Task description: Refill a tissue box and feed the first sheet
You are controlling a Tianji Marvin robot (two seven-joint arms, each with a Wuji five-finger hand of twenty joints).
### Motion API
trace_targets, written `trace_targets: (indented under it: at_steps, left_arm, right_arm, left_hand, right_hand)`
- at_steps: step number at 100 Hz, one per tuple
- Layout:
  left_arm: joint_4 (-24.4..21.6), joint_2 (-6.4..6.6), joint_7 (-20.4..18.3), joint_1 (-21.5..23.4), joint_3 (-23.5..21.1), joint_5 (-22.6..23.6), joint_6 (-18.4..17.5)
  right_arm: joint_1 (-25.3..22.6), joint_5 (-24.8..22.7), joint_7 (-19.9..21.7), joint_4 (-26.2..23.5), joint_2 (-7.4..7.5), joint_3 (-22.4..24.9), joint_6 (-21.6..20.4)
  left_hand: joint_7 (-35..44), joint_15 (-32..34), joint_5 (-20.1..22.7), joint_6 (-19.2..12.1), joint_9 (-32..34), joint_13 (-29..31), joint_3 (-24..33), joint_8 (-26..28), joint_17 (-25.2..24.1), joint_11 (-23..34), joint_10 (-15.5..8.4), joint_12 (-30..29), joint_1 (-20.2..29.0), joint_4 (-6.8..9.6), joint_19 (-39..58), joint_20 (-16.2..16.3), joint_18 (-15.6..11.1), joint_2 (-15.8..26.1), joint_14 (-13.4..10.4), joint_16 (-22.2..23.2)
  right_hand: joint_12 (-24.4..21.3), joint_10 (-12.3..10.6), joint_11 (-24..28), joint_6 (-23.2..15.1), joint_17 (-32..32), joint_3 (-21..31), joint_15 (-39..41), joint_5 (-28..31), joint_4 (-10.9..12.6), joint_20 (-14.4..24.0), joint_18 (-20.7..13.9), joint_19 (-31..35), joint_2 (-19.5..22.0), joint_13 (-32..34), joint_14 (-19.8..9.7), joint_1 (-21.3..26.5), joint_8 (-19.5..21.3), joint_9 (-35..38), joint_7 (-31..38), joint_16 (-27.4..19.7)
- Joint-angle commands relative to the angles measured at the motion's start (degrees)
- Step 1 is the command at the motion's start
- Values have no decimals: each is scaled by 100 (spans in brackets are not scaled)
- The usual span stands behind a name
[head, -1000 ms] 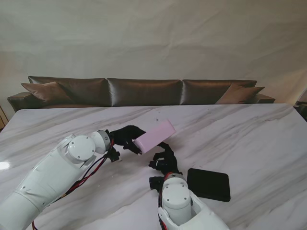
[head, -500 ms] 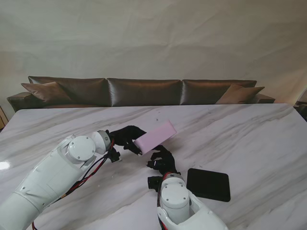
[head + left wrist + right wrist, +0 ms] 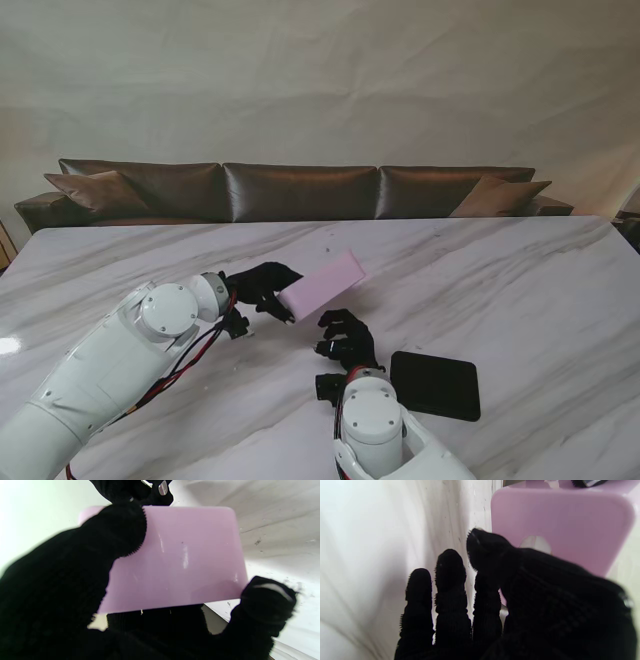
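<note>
A pink tissue box (image 3: 324,282) is held tilted above the marble table, its near end gripped by my left hand (image 3: 262,288). In the left wrist view the black-gloved fingers (image 3: 267,605) wrap the pink box (image 3: 180,560). My right hand (image 3: 346,340) hovers just nearer to me than the box, fingers apart and holding nothing. In the right wrist view those fingers (image 3: 450,580) point toward the box (image 3: 560,522), where a small pale patch of tissue (image 3: 535,543) shows at the face of the box, partly hidden by my thumb.
A flat black lid or panel (image 3: 434,384) lies on the table (image 3: 540,290) to the right of my right hand. A brown sofa (image 3: 300,190) runs along the far edge of the table.
My right hand has drawn slightly back toward me and to the right, away from the box. The left hand and the box have barely moved.
</note>
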Motion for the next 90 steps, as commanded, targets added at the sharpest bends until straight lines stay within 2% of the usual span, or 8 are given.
trace_targets:
  at_steps: [1, 8, 18, 21, 26, 29, 51, 90]
  left_arm:
    - [-33, 2, -61, 18, -24, 2, 24]
    - [-34, 2, -63, 16, -23, 0, 21]
    - [-36, 3, -66, 13, -21, -6, 6]
    - [-39, 4, -71, 12, -22, -8, 2]
    - [-45, 8, -80, 12, -24, -9, -3]
    - [-50, 10, -83, 13, -27, -8, -5]
    - [-109, 29, -96, 50, -69, 10, -19]
    - [-222, 56, -122, 142, -104, 26, 4]
  right_arm:
    - [-58, -27, 67, -77, 13, 10, 45]
    - [-75, -58, 125, -128, 35, 18, 97]
    - [-73, -87, 139, -174, 38, 10, 157]
    - [-68, -104, 144, -184, 39, 5, 178]
    - [-56, -119, 170, -199, 45, 3, 216]
    - [-48, -115, 186, -206, 46, 2, 236]
    - [58, -57, 143, -158, 0, -11, 376]
    - [309, 175, 248, 84, -54, -181, 169]
  left_hand:
    - [237, 4250, 141, -143, 1049, 1257, 1561, 43, -101, 2004, 507, 360, 531, 983, 1686, -60, -2771, 1697, 383, 579]
    - [237, 4249, 141, -143, 1049, 1257, 1560, 43, -101, 2004, 507, 360, 530, 984, 1686, -60, -2771, 1697, 383, 579]
    - [237, 4249, 141, -143, 1048, 1257, 1558, 43, -101, 2003, 506, 360, 525, 984, 1686, -60, -2771, 1701, 383, 580]
    - [237, 4249, 141, -143, 1048, 1257, 1560, 43, -101, 2003, 506, 361, 530, 986, 1686, -60, -2771, 1696, 383, 581]
    - [237, 4249, 141, -143, 1048, 1257, 1562, 43, -101, 2003, 506, 361, 524, 988, 1686, -60, -2771, 1699, 383, 581]
    - [237, 4249, 141, -143, 1043, 1258, 1559, 43, -101, 2002, 505, 361, 529, 988, 1686, -60, -2771, 1700, 383, 581]
    - [237, 4248, 141, -143, 1043, 1258, 1557, 43, -101, 2002, 504, 362, 529, 988, 1686, -60, -2771, 1702, 383, 582]
    - [237, 4247, 141, -143, 1043, 1255, 1555, 44, -101, 2002, 504, 363, 527, 991, 1686, -60, -2771, 1701, 382, 582]
  right_hand:
    - [125, -260, 63, 159, -8, 108, 201, -20, -79, 97, -131, 67, -189, 4, -111, 99, -391, -4, -659, 8]
    - [119, -246, 25, 422, -26, 66, 182, -217, -52, 97, -125, 54, -165, -17, -108, 79, -1266, -23, -1564, 18]
    - [126, -358, 22, 324, -18, 154, 239, -712, -108, 108, -136, 54, -233, 10, -125, 149, -2211, 116, -2399, 55]
    - [144, -373, 8, 317, -17, 163, 252, -1009, -121, 113, -139, 53, -242, 11, -133, 157, -2819, 135, -2423, 61]
    - [148, -376, 5, 349, -21, 166, 265, -1470, -124, 113, -145, 49, -234, 7, -134, 162, -3080, 139, -2564, 72]
    - [140, -376, 13, 312, -23, 169, 265, -1732, -125, 116, -151, 46, -236, -4, -125, 165, -3486, 137, -2363, 83]
    - [161, -294, -26, 536, -60, 159, 334, -2952, -86, 126, -174, 46, -103, -87, -150, 118, -3658, -53, -2522, 127]
    - [172, -281, 63, 530, -86, 173, 397, -2807, -82, 149, -176, 43, -140, -132, -143, 151, -3687, -111, -2250, 120]
